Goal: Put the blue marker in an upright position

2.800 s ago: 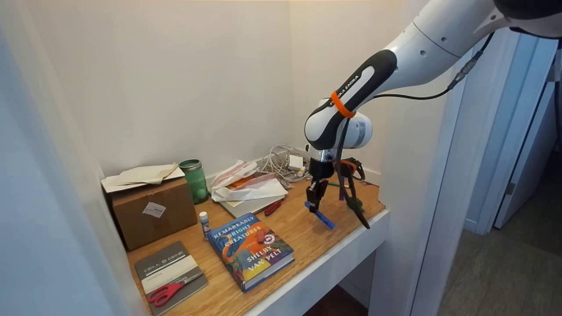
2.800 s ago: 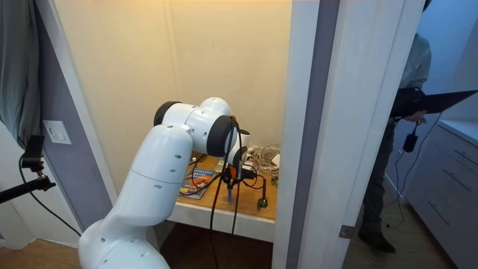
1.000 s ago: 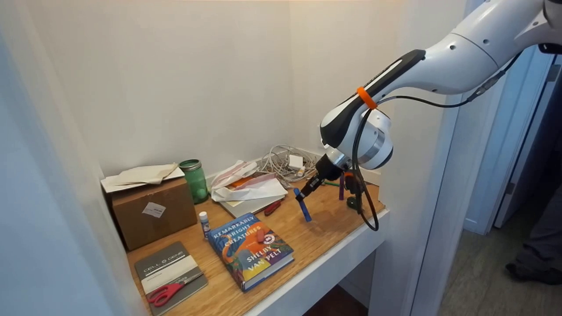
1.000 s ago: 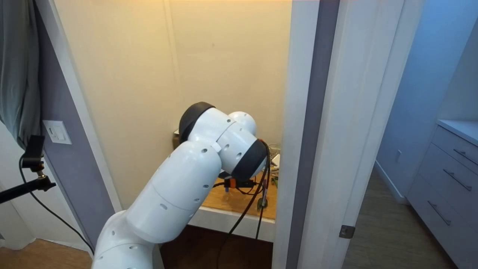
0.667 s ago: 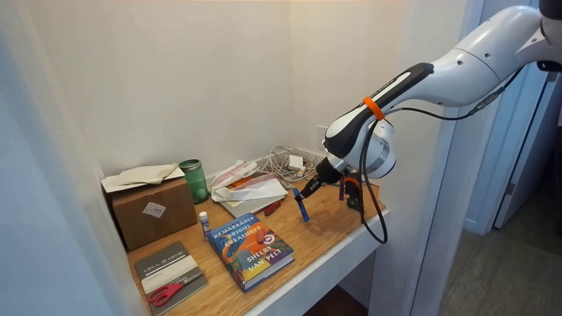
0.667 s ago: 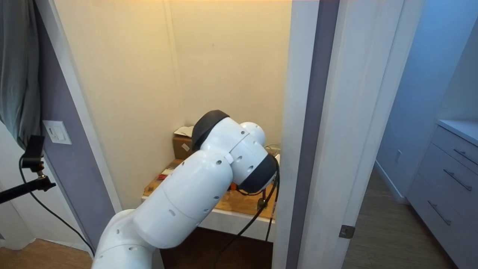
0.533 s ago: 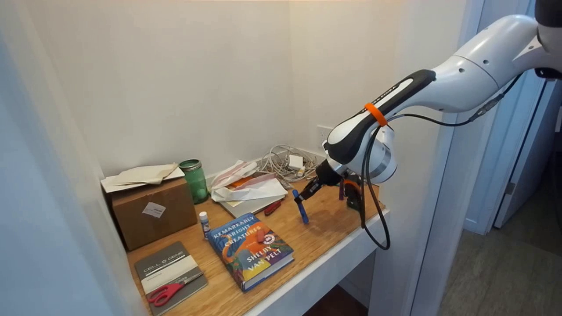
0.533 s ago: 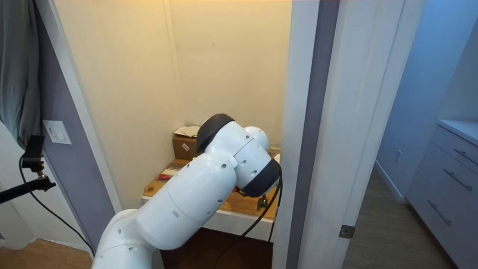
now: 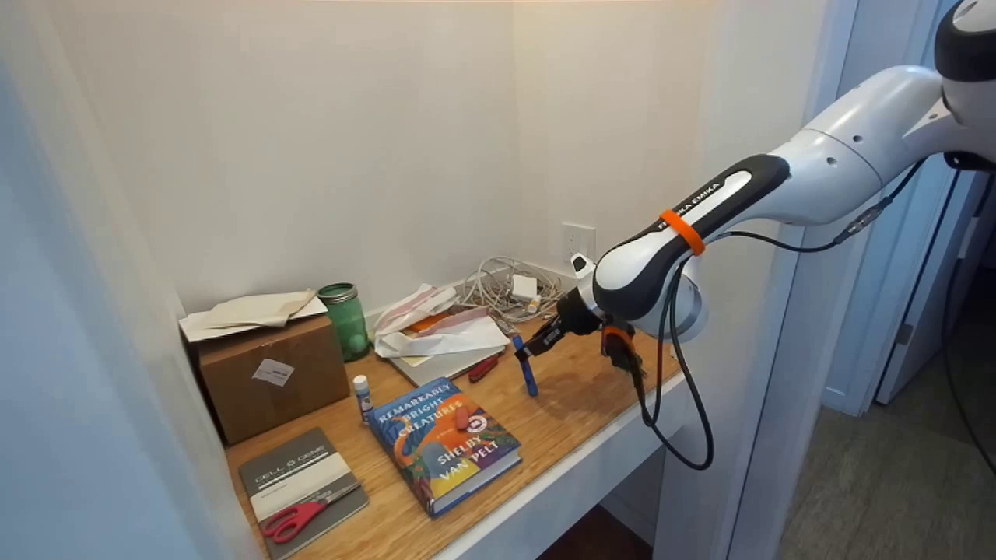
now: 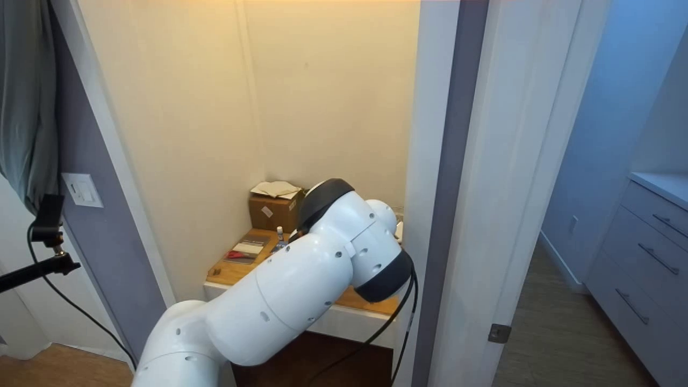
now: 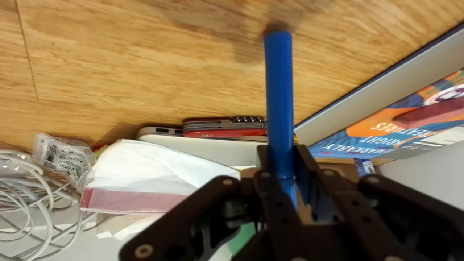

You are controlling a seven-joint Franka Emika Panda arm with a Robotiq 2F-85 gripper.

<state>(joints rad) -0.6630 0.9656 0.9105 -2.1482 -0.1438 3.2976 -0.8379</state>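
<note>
The blue marker point(image 9: 529, 381) is held near its upper end by my gripper point(image 9: 522, 354) over the wooden desk. It stands nearly upright, with a slight tilt in this exterior view. In the wrist view the marker point(image 11: 279, 98) runs from between the fingertips of the gripper point(image 11: 282, 161) to the desk surface. The fingers press on it from both sides. Its lower end is close to a dark shadow on the wood; I cannot tell for certain whether it touches. The gripper slants down toward the desk. In an exterior view the arm point(image 10: 301, 285) hides gripper and marker.
A blue-covered book point(image 9: 443, 443) lies left of the marker. A red pocket knife point(image 9: 484, 369), a laptop with white paper bag point(image 9: 443, 342) and tangled cables point(image 9: 498, 288) lie behind. The desk's front edge point(image 9: 576, 474) is near. A cable loop point(image 9: 692, 459) hangs from the arm.
The marker has swung from a strong slant to nearly upright and moved a little left in an exterior view. The gripper has turned from pointing down to slanting; the arm has lowered.
</note>
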